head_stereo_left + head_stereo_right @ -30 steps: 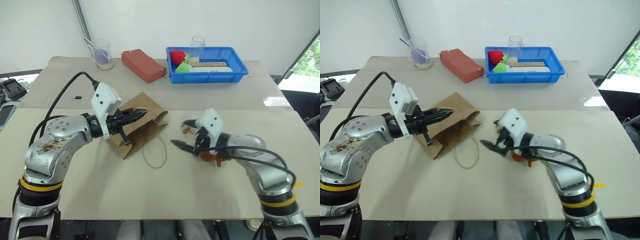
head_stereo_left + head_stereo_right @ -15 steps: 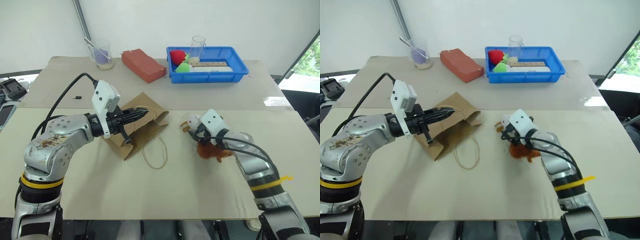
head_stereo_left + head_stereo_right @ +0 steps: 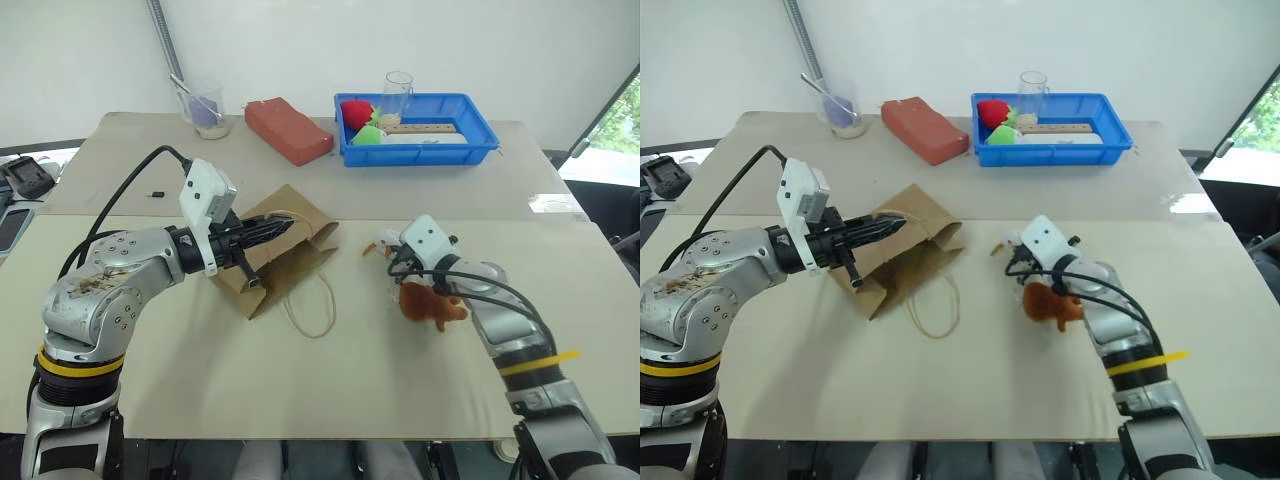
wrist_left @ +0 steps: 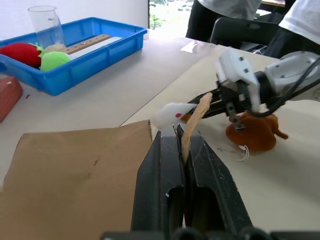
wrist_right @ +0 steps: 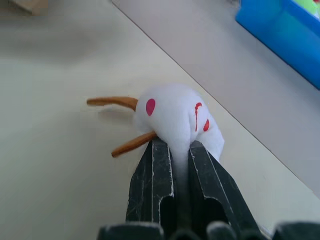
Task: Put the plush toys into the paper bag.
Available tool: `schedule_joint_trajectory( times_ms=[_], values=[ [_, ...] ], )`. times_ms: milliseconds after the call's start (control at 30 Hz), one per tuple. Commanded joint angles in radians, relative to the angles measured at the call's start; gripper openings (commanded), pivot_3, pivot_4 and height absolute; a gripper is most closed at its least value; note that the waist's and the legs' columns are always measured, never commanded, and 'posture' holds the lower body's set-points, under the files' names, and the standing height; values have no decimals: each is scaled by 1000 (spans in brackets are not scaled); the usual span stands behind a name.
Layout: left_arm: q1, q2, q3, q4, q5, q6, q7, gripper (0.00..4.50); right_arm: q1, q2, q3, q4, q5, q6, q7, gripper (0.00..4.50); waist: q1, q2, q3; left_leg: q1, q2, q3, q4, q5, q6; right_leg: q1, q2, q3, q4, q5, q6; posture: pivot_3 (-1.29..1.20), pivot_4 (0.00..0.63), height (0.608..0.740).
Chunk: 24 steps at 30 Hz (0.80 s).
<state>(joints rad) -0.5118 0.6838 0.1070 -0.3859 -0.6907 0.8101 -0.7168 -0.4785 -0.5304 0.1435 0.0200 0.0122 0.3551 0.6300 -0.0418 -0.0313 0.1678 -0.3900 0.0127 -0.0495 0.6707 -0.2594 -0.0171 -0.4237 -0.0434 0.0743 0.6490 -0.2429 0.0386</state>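
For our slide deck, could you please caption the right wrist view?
Right end effector shut on the white plush toy, low over the beige table.

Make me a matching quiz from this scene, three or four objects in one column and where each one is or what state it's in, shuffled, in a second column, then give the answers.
Things:
1. white plush toy
2. brown plush toy
3. paper bag
4. red block

Places or states:
A. lying on the near table beside the right arm, not gripped
B. pinched between the fingers of the right hand
C. on the far table, between the cup with a spoon and the blue tray
D. its handle clamped in the shut left hand

Pairs: 1-B, 2-A, 3-D, 4-C
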Motion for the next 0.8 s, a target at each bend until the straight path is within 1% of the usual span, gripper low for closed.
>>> schedule_joint_trajectory(
  times_ms=[33,133,200,267,400,533,800],
  values=[
    [-35,5,38,3,-45,31,4,0,36,-80,-25,-299,186,103,205,28,1,0,0,0,0,0,0,0,0,0,0,0,0,0,0,0,150,740],
    [-53,8,38,18,-62,55,-6,0,41,-95,-2,-423,259,171,249,28,-1,0,0,0,0,-2,0,0,1,1,0,-2,-1,0,0,0,150,740],
    [-72,5,30,33,-72,70,-10,0,27,-72,46,-485,272,201,248,28,-2,0,0,1,0,-1,0,0,0,1,0,-2,0,0,0,0,150,740],
    [-88,-6,26,43,-86,86,-5,0,8,-32,84,-494,260,217,220,28,-4,0,0,2,1,-1,2,0,0,2,1,-2,1,0,0,0,150,740],
    [-121,-38,27,58,-127,142,13,0,-39,78,176,-399,167,164,139,28,-3,0,0,1,1,-1,6,0,0,1,1,-2,4,0,-1,0,150,740],
    [-129,-49,30,58,-148,174,24,0,-82,167,213,-309,106,113,72,28,-1,0,0,1,0,-1,7,0,0,0,1,-2,6,0,-1,0,150,740],
    [-140,-65,58,69,-209,224,62,0,-104,223,252,-187,11,30,33,28,-1,0,0,1,0,-1,7,0,0,0,0,-3,7,0,-1,0,150,740]
  ],
)
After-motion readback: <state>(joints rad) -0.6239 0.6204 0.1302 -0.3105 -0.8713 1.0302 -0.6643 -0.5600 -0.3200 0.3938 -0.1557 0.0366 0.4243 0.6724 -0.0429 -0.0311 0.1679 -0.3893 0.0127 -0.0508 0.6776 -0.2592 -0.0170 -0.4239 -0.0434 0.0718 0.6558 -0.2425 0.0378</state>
